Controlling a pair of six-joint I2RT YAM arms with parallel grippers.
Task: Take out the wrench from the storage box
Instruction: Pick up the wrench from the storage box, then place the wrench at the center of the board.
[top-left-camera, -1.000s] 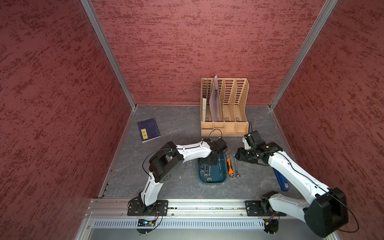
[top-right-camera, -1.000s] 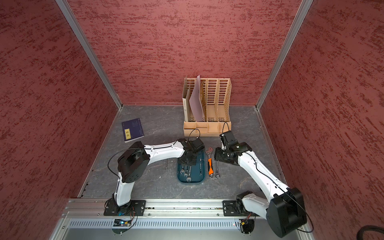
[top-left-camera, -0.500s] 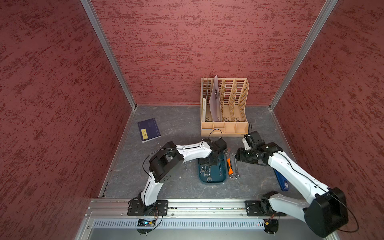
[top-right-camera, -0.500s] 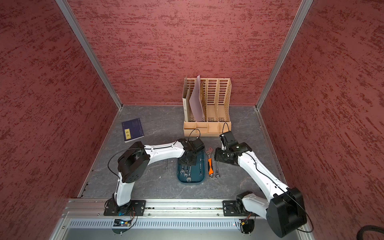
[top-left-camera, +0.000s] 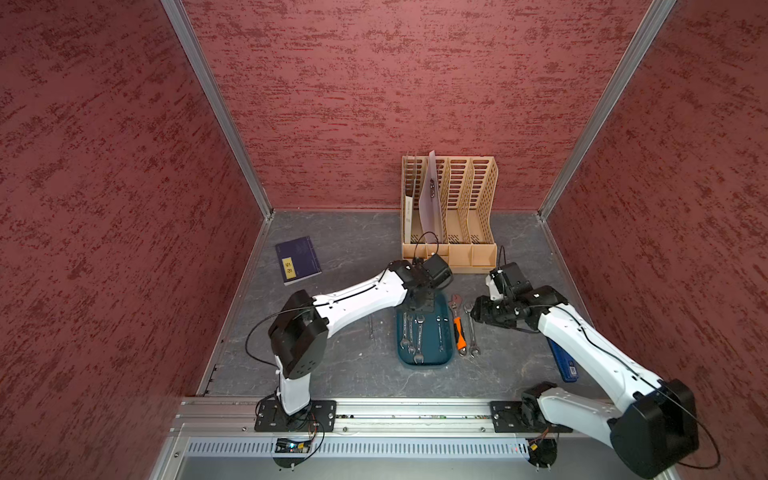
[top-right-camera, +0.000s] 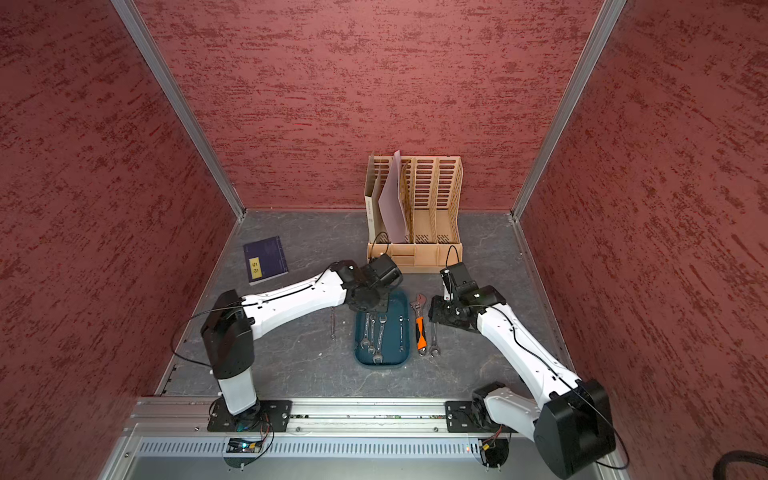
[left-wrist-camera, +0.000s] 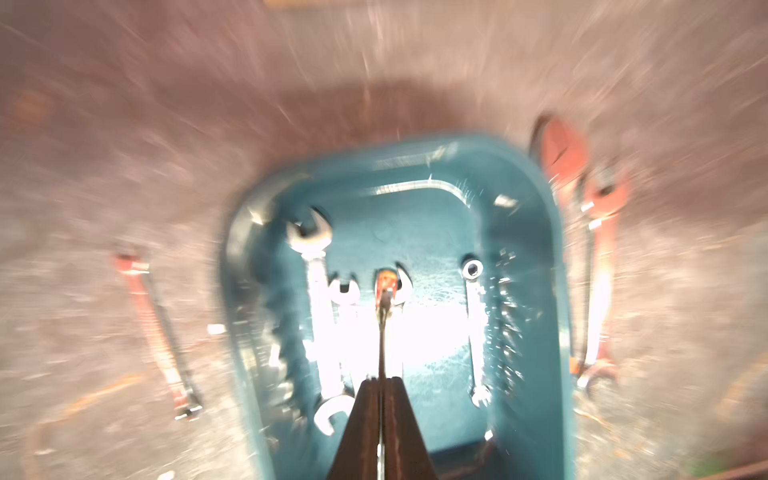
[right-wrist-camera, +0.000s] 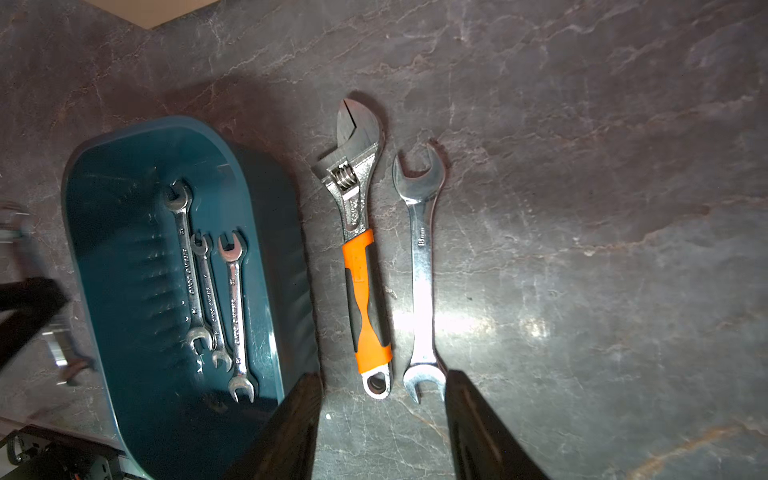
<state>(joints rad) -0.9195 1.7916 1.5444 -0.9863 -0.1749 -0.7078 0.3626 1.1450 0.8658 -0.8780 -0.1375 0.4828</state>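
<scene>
Seemingly pinching a thin wrench (left-wrist-camera: 382, 328) edge-on in the tightly closed left gripper (left-wrist-camera: 380, 380), hanging over the far end of the storage box (top-left-camera: 430, 358), so needing carrying past the rim and setting down. Leaving four more spanners (top-left-camera: 419, 337) lying inside. Already lying out on the counter (right-wrist-camera: 582, 208): adjustable wrench (right-wrist-camera: 359, 266), long spanner (right-wrist-camera: 422, 270), small spanner (top-left-camera: 371, 328). Holding the right gripper (right-wrist-camera: 381, 376) spread and empty beside them

The left wrist view shows the storage box (left-wrist-camera: 532, 249) badly blurred.
</scene>
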